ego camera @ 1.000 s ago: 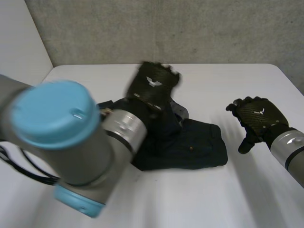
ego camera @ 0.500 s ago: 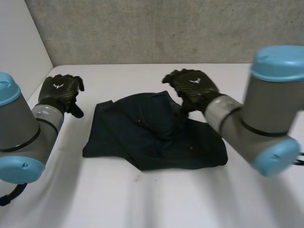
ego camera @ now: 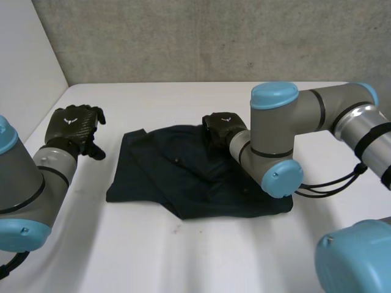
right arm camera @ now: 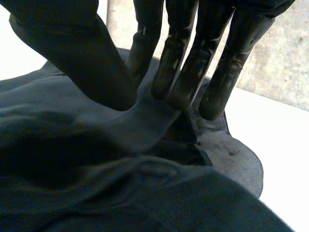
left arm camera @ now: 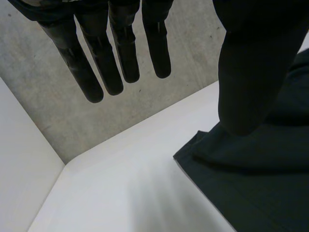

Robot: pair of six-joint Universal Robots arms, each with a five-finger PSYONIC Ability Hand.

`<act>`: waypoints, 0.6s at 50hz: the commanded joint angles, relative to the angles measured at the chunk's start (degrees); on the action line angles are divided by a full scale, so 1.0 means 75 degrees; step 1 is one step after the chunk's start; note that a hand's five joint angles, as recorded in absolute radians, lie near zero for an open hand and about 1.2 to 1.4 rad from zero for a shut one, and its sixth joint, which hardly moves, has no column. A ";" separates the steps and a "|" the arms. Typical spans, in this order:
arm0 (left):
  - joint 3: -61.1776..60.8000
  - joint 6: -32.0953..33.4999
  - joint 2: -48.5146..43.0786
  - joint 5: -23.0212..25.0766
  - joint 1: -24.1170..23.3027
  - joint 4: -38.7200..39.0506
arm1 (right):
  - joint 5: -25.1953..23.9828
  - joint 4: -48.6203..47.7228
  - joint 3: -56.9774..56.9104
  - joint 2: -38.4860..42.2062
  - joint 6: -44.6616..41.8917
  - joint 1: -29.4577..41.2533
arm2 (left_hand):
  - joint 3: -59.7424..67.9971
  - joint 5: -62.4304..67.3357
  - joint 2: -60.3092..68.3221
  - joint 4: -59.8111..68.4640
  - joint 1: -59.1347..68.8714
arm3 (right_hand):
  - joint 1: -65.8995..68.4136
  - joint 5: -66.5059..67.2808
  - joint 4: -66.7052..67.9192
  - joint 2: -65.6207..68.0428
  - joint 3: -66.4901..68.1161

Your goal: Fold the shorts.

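Right hand (ego camera: pixel 220 125), fingers (right arm camera: pixel 176 58) against thumb, pinches the far edge of rumpled dark-blue cloth shorts (ego camera: pixel 183 183) for folding; left hand (ego camera: pixel 72 125) hangs straight-fingered, empty.

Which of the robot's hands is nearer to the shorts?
Right. The right hand pinches the shorts at their far edge; the left hand hangs open beside them over the table, apart from the cloth.

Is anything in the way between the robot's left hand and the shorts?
No, nothing visible is in the way. There is just bare white table between the left hand, which is open, and the near side of the shorts. The right hand is on the shorts' far edge.
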 commanded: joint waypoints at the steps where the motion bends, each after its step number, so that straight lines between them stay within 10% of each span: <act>1: 0.0090 0.0000 -0.0066 0.0255 0.0008 0.0135 | -0.0173 -0.0252 0.1798 -0.1873 -0.1154 0.0057 | 0.0069 0.0231 0.0141 0.0169 0.0086 | 0.3126 0.1980 0.1870 0.1831 0.1925; 13: 0.0617 0.0117 -0.0968 0.0806 -0.0027 0.0428 | -0.0607 -0.0839 0.4390 -0.4430 -0.2679 0.0022 | -0.0694 -0.0531 -0.0622 -0.0593 -0.0677 | 0.3126 0.1980 0.1870 0.1831 0.1925; 19: 0.1424 0.0128 -0.1904 0.0853 -0.0097 0.0440 | -0.0315 -0.0815 0.4461 -0.4267 -0.2702 0.0010 | -0.0694 -0.0531 -0.0622 -0.0593 -0.0677 | -0.4865 -0.6011 -0.6122 -0.6161 -0.6067; 30: 0.3569 0.0128 -0.3651 0.1099 -0.0285 0.0358 | -0.0033 -0.0862 0.5409 -0.4148 -0.2679 0.0057 | -0.0402 -0.0240 -0.0330 -0.0302 -0.0385 | -0.5344 -0.6489 -0.6600 -0.6639 -0.6545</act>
